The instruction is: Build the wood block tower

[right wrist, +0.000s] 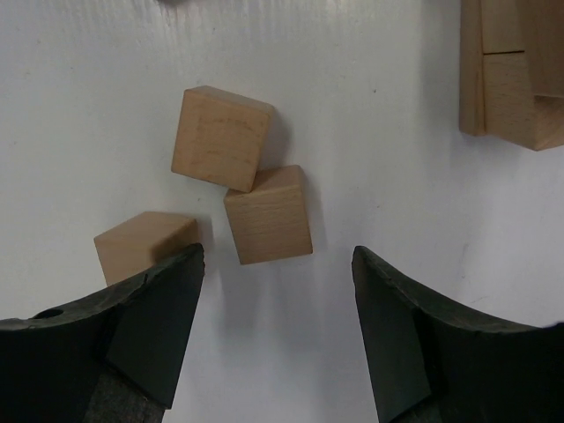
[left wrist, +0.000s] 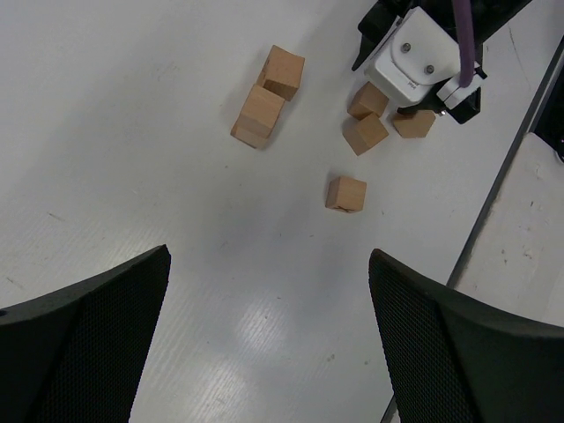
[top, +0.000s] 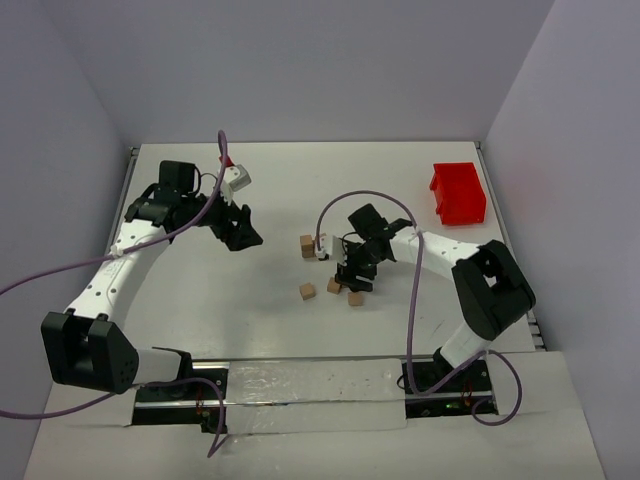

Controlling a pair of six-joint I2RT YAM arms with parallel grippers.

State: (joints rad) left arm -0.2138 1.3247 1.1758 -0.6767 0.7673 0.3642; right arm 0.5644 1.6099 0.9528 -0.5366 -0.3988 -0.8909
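Note:
A small stack of tan wood blocks, the tower (top: 308,246), stands at mid-table. It also shows in the left wrist view (left wrist: 264,101) and at the top right of the right wrist view (right wrist: 515,75). Loose blocks lie near it: one alone (top: 307,291), others by my right gripper (top: 355,298). My right gripper (top: 352,280) is open and empty, low over three loose blocks: one (right wrist: 268,214) just ahead of its jaws, one (right wrist: 220,137) beyond, one (right wrist: 141,247) against the left finger. My left gripper (top: 240,228) is open and empty, held above the table left of the tower (left wrist: 269,300).
A red plastic bin (top: 458,192) stands at the back right. The table's right edge rail (left wrist: 502,176) runs well to the right of the loose blocks. White walls close the table at the back and sides.

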